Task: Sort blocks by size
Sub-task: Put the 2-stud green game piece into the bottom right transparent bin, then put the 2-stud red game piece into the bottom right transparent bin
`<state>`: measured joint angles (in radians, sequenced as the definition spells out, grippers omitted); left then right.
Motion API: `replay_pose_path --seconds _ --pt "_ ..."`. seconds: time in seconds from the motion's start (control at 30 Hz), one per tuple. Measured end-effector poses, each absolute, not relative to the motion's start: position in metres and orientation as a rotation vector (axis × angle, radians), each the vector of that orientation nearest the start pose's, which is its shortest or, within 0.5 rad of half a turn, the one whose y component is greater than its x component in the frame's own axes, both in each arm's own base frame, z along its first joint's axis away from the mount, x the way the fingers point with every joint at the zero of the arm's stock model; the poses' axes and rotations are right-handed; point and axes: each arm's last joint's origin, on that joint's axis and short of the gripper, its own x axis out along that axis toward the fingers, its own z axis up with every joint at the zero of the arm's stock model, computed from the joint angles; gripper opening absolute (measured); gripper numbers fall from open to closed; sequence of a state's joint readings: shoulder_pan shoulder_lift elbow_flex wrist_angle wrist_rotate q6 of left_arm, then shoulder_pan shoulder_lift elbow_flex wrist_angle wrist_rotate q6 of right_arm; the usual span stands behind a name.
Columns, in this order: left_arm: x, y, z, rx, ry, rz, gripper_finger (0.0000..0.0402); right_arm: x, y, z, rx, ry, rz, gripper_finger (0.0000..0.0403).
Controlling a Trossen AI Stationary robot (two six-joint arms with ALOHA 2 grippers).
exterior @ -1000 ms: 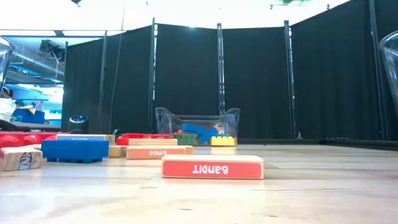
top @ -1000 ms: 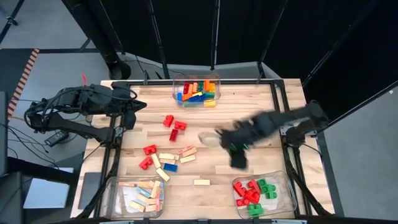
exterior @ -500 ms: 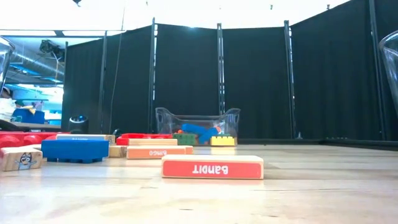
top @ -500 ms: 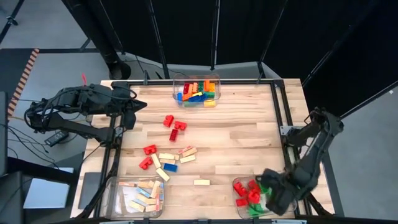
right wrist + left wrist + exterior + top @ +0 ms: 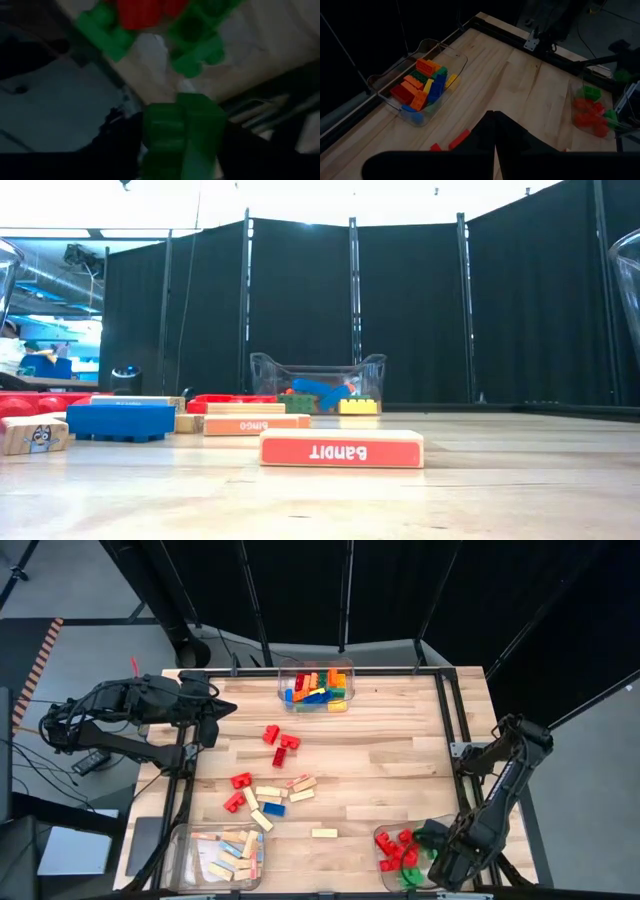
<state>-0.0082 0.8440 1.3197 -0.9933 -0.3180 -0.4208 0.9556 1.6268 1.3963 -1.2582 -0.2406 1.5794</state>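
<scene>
Left gripper (image 5: 212,712): you see it parked over the table's left edge, fingers (image 5: 492,145) pressed together, holding nothing.
Near-left bin (image 5: 190,840): holds pale wooden bars.
Loose blocks (image 5: 268,792): red, tan and one blue lie left of centre on the table (image 5: 390,750); three red bricks (image 5: 280,738) sit nearer the far side.
Far bin (image 5: 348,670): mixed coloured bricks — orange, blue, red, yellow.
Near-right bin (image 5: 380,880): red and green bricks.
Right gripper (image 5: 432,858): low over this bin; a green brick (image 5: 182,132) sits between its fingers — you cannot tell if it is pinched or freed.
</scene>
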Motion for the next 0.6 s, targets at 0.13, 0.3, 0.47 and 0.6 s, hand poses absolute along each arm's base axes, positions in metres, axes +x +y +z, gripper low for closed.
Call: replay_pose_path --seconds 0.13,0.3,0.47,0.6 --pt "0.118 0.008 0.419 -0.324 0.441 0.405 0.0013 0.165 0.241 0.274 0.612 1.753 -0.391 0.0345" --pt "0.118 0.008 0.419 -0.323 0.442 0.405 0.0013 0.176 0.235 0.274 0.636 1.754 -0.372 0.0373" --pt "0.117 0.008 0.419 -0.322 0.448 0.406 0.0013 0.217 0.202 0.278 0.588 1.544 -0.372 0.0344" --pt "0.117 0.008 0.419 -0.322 0.449 0.406 0.0013 0.268 0.145 0.281 0.515 1.309 -0.425 0.0321"
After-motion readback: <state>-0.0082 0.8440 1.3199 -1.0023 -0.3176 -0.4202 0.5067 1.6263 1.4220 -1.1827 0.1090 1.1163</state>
